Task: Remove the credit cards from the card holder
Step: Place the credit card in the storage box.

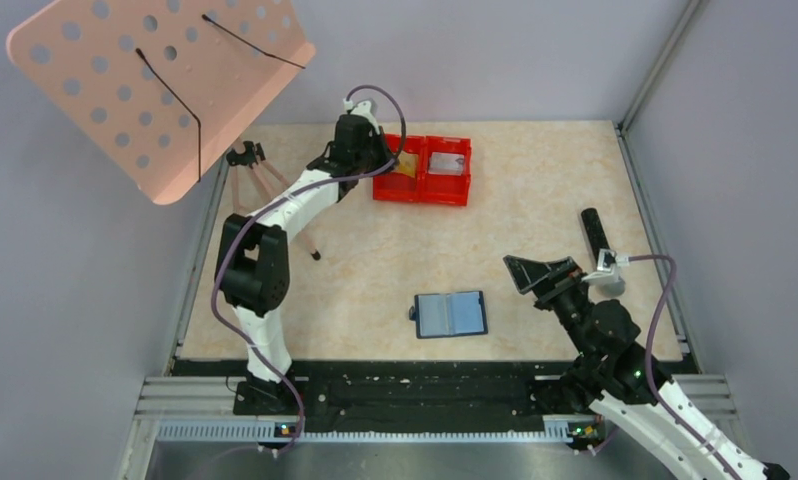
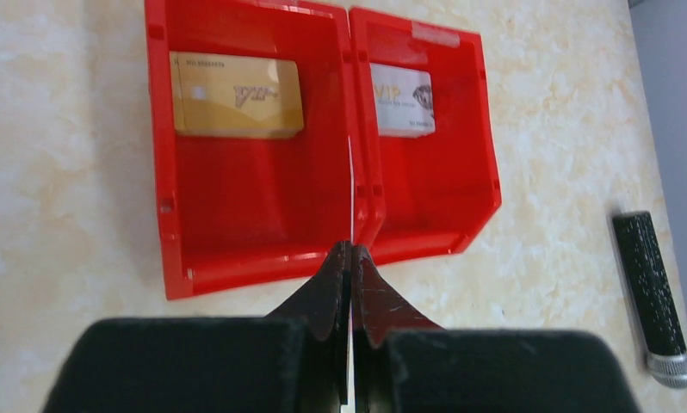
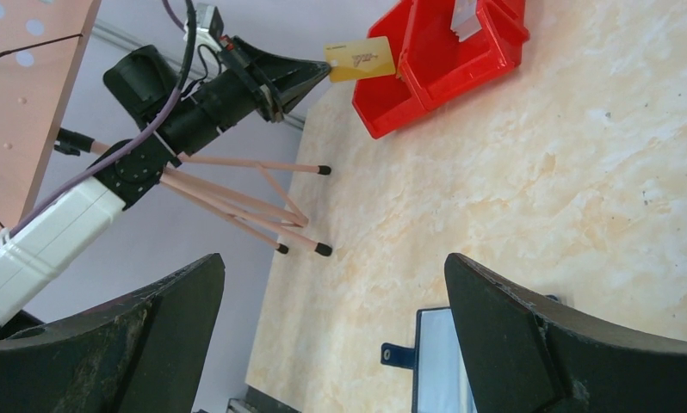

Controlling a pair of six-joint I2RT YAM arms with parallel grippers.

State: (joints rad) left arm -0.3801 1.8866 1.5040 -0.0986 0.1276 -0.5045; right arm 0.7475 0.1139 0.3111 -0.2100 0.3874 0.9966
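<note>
**Gold card pinched over the red tray**

Left fingers (image 2: 351, 254) are clenched on a gold card (image 3: 362, 58) above the red tray (image 2: 161, 129). A silver card (image 2: 403, 99) lies in its right compartment. The card holder (image 1: 451, 314) lies open, well apart from the tray. Right fingers (image 3: 333, 284) are released and empty.

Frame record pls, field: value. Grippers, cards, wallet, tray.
left gripper: shut on a thin gold-tan plastic card, above the red twin-compartment plastic tray
tray left compartment: second gold-tan card, lying inside
tray right compartment: silver-grey card
dark navy bifold wallet: open flat on the table, no card seen in it, untouched
right gripper: open, empty, near the wallet
</note>
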